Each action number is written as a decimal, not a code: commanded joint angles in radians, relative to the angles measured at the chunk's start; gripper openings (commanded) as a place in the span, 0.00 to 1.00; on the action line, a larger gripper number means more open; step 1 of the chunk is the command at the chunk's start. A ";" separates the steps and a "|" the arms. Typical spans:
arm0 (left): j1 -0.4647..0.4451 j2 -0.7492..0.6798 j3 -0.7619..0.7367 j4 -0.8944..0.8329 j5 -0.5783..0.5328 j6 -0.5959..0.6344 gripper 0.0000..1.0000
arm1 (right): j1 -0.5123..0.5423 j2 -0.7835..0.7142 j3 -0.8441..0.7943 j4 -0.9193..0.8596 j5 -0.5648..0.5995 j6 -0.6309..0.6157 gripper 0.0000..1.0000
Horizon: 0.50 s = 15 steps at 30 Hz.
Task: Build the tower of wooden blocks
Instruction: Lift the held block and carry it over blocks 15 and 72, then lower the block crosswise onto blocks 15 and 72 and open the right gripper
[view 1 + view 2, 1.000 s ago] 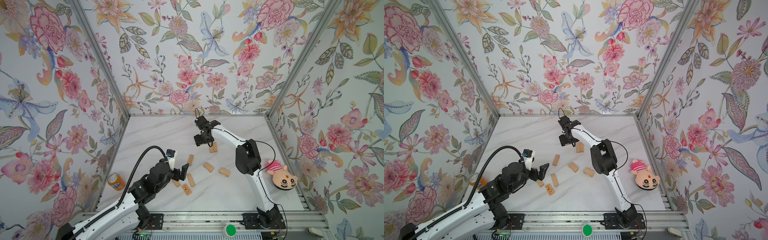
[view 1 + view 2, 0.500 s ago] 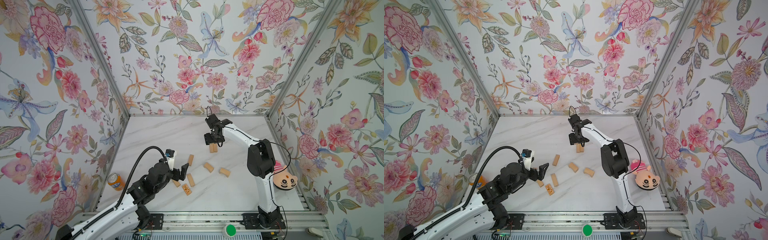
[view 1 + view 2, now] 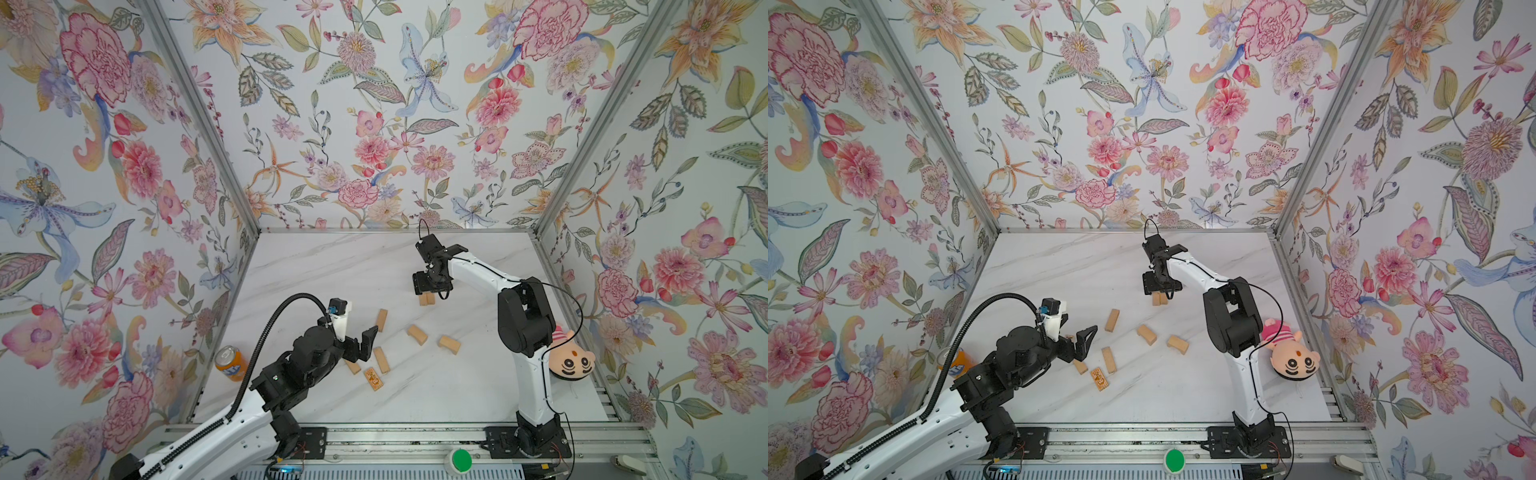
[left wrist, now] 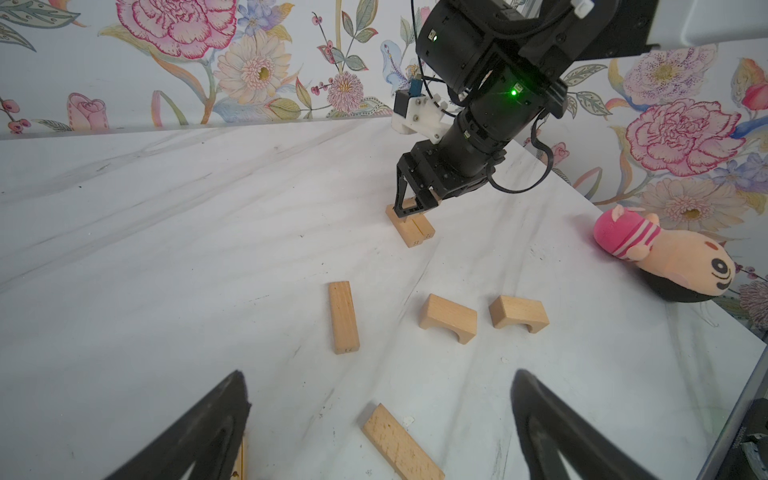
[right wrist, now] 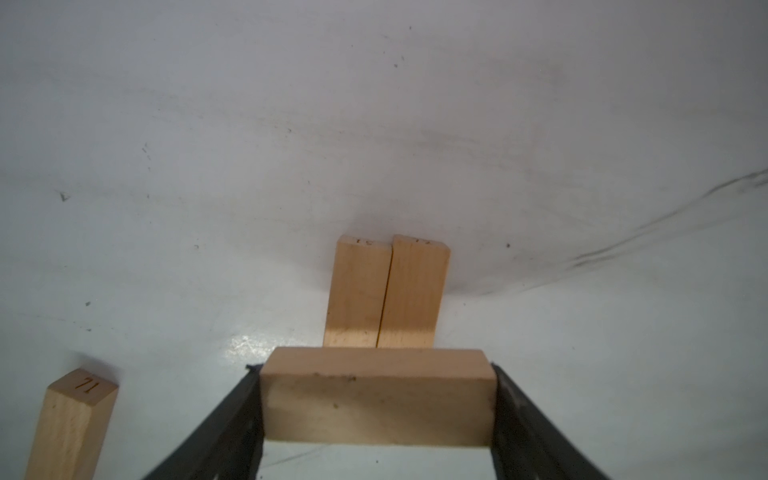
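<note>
- One orange soda can point(image 3: 230, 362) stands far left on the tabletop point(image 3: 332, 270).
- My left pincer point(image 4: 379, 374) is spread wide and empty, low beside six loose wood blocks point(image 3: 381, 360) scattered mid-tabletop.
- Right of middle, the tower point(image 5: 386, 291) is two blocks lying flat, side by side.
- My right pincer point(image 3: 430, 286) grips a block point(image 5: 378, 399) crosswise over them; I can't tell if it touches.
- The plush doll point(image 3: 571, 365) lies far right.
</note>
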 commanded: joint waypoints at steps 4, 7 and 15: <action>-0.011 0.005 -0.011 -0.007 -0.008 0.000 0.99 | 0.002 0.006 -0.005 0.014 -0.010 0.047 0.64; -0.011 0.006 -0.012 -0.004 -0.013 0.004 0.99 | 0.002 0.017 0.001 0.013 -0.007 0.055 0.64; -0.011 0.009 -0.018 0.008 -0.004 0.000 0.99 | -0.003 0.054 0.015 0.013 -0.004 0.067 0.64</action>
